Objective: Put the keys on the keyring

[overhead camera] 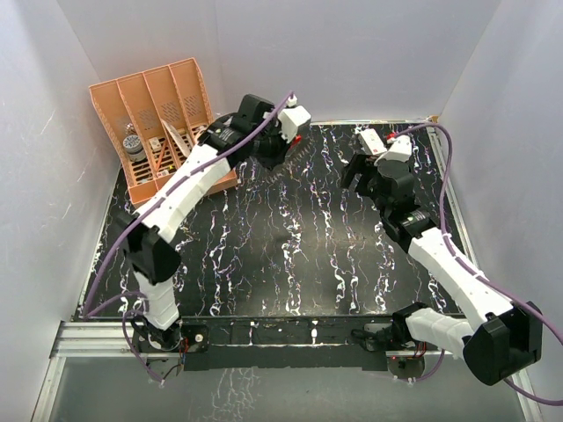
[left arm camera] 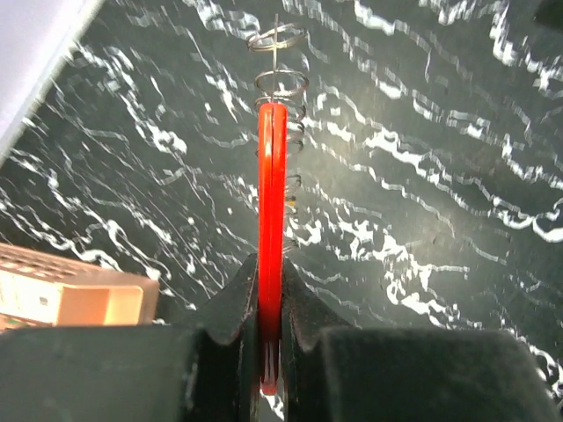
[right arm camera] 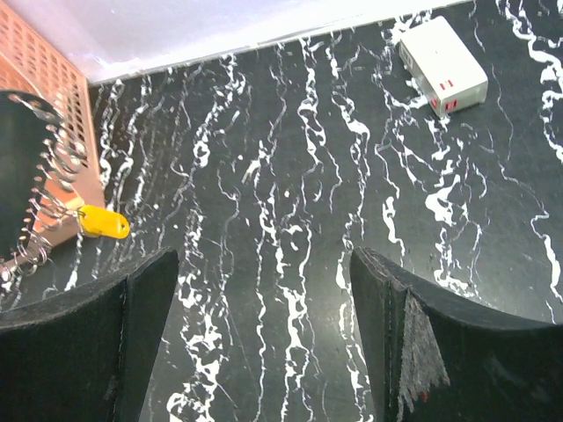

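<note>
The red keyring [left arm camera: 271, 211] stands edge-on up the middle of the left wrist view, its lower end clamped between the closed fingers of the left gripper [left arm camera: 270, 286] and its upper end threaded through a silvery wire coil [left arm camera: 280, 83]. It is held off the black marbled table [left arm camera: 440, 176]. In the overhead view this sits at upper centre, where a spot of red shows at the left gripper's tip. A key [right arm camera: 104, 222] with a small yellow head hangs partway along the coil, at the left edge of the right wrist view; any plain silvery blades are too small to make out. The band looks thin, light and springy, likely to flex or twist if pushed sideways, so the grip low on its flat faces seems sound. The key is probably light and slick metal, best pinched across its flat head. The right gripper [right arm camera: 264, 290] has its fingers wide apart with nothing between them, right of centre in the overhead view. A white box [right arm camera: 442, 75] lies at upper right, and an orange rack [overhead camera: 158, 114] stands at upper left.
</note>
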Controlling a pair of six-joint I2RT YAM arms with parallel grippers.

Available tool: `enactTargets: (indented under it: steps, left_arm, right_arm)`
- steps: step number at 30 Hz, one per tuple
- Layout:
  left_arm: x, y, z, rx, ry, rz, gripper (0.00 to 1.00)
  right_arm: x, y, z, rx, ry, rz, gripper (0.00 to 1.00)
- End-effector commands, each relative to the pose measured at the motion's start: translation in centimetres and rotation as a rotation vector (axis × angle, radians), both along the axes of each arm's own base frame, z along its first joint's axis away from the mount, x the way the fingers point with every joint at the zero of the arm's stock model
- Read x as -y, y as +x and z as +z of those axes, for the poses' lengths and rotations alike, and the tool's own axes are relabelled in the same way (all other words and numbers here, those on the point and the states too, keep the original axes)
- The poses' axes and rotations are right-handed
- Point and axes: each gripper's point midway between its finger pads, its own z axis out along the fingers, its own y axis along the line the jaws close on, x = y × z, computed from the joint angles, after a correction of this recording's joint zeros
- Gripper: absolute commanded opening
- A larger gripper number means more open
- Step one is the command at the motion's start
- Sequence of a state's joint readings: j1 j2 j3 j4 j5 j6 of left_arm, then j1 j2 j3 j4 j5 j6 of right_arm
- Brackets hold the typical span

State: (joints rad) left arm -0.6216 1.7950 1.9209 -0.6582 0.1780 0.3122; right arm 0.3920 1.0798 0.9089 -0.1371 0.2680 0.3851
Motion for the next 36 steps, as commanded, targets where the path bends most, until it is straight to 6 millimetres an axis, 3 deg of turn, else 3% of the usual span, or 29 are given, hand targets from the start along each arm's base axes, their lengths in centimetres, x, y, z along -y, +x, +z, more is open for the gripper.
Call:
enactTargets:
  steps: [1, 6, 12, 16, 20, 31, 36]
  left_arm:
    - [-2.2, -2.7, -3.4, -0.218, 0.158, -0.010, 0.00]
    - [-1.6, -3.5, -2.5, -0.244, 0.118, -0.027, 0.00]
    - [-2.0, -4.4, -1.7, -0.263, 0.107, -0.016, 0.00]
    - [-2.2, -5.0, -0.7, -0.250, 0.095, -0.019, 0.00]
    - [-2.1, -5.5, 0.7, -0.229, 0.071, -0.030, 0.00]
    - [-2.6, -6.6, 2.3, -0.214, 0.063, -0.046, 0.00]
    - [-3.2, -7.4, 2.8, -0.217, 0.077, -0.059, 0.00]
  right_arm:
    - [-0.1, -0.2, -0.9, 0.013, -0.004, 0.044, 0.78]
    - [-1.4, -0.9, -3.3, 0.035, -0.008, 0.143, 0.78]
    - [-3.3, -1.8, -4.5, 0.117, 0.017, 0.267, 0.77]
    - [-5.3, -2.2, -6.0, 0.092, 0.041, 0.381, 0.74]
    - [-7.9, -3.2, -6.0, 0.185, 0.088, 0.517, 0.66]
    - [-12.9, -4.0, -6.7, 0.254, 0.016, 0.626, 0.69]
    - [-12.9, -3.5, -6.8, 0.241, 0.052, 0.565, 0.70]
